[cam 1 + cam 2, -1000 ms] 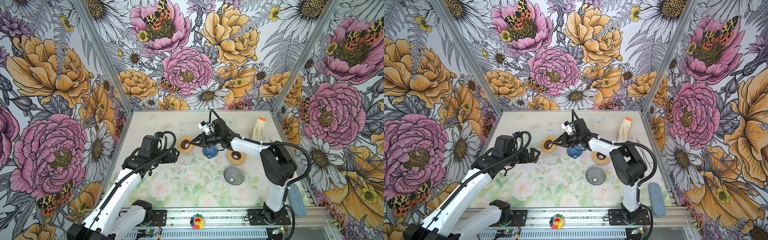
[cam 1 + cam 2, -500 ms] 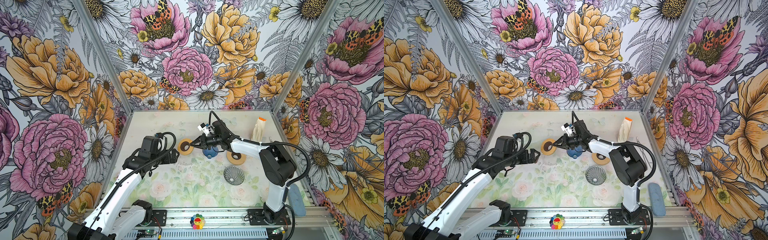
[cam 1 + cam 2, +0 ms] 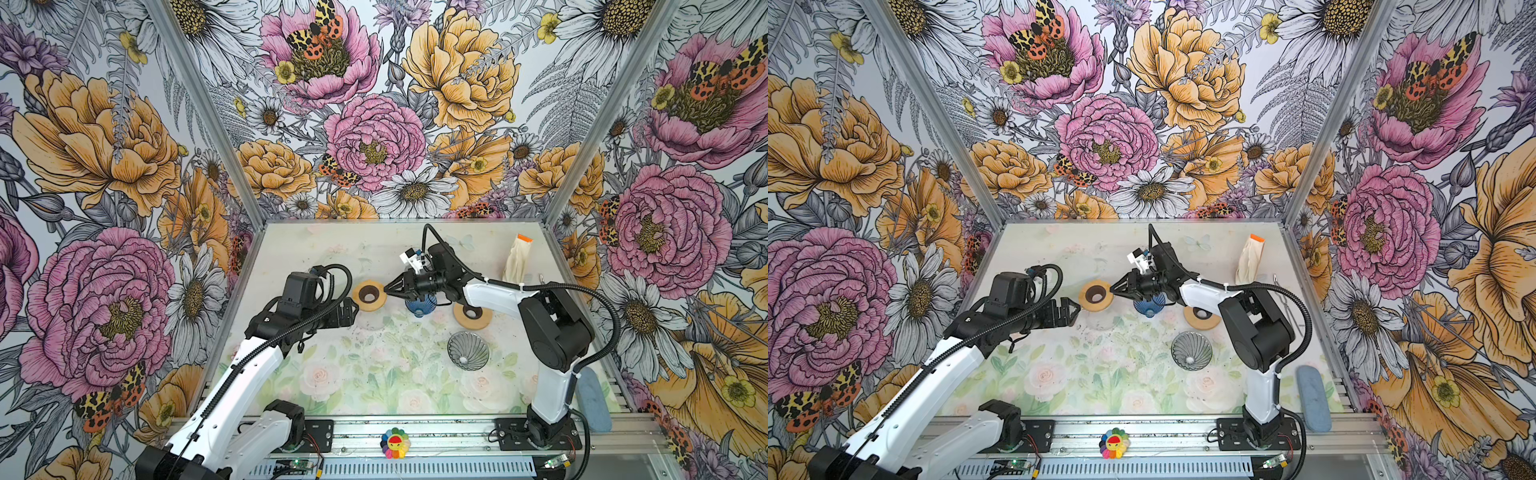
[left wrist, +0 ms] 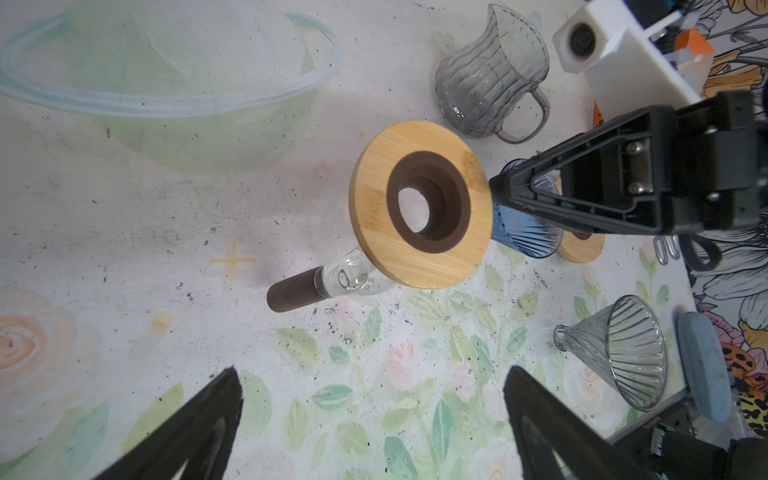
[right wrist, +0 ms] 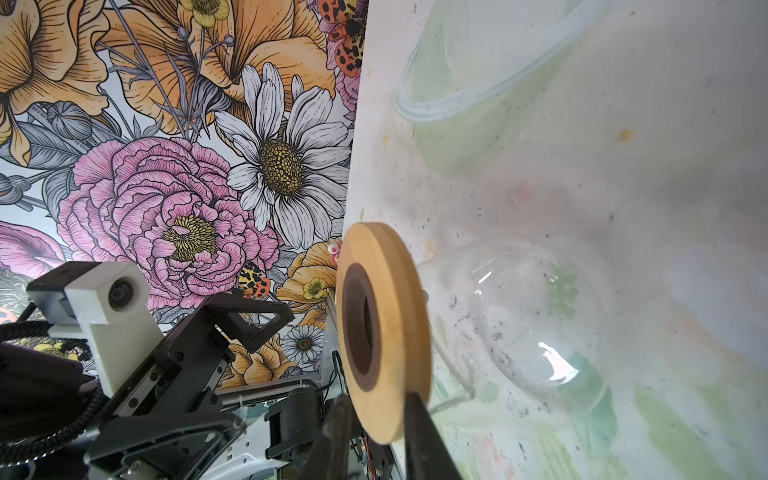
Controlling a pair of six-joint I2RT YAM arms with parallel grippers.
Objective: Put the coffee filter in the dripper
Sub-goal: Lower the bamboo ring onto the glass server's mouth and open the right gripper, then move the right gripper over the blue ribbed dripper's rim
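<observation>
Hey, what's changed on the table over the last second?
Almost nothing. The right tool sits with its jaws either side of the rim of the wooden ring, and its wrist has sunk a touch; the jaws have opened slightly. The left tool stayed wide open and still. The blue dripper, grey dripper and filter pack haven't moved.

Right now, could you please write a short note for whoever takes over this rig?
Left hand: open, empty, hovering beside the glass carafe.
Right hand: jaws straddle the rim of the carafe's wooden ring; grip unclear.
Filter pack: upright at the back right, untouched.
Blue dripper: beside the carafe. Grey dripper: upright, mid-table.
Done: no filter picked.
Left: fetch a filter, seat it in a dripper.
</observation>
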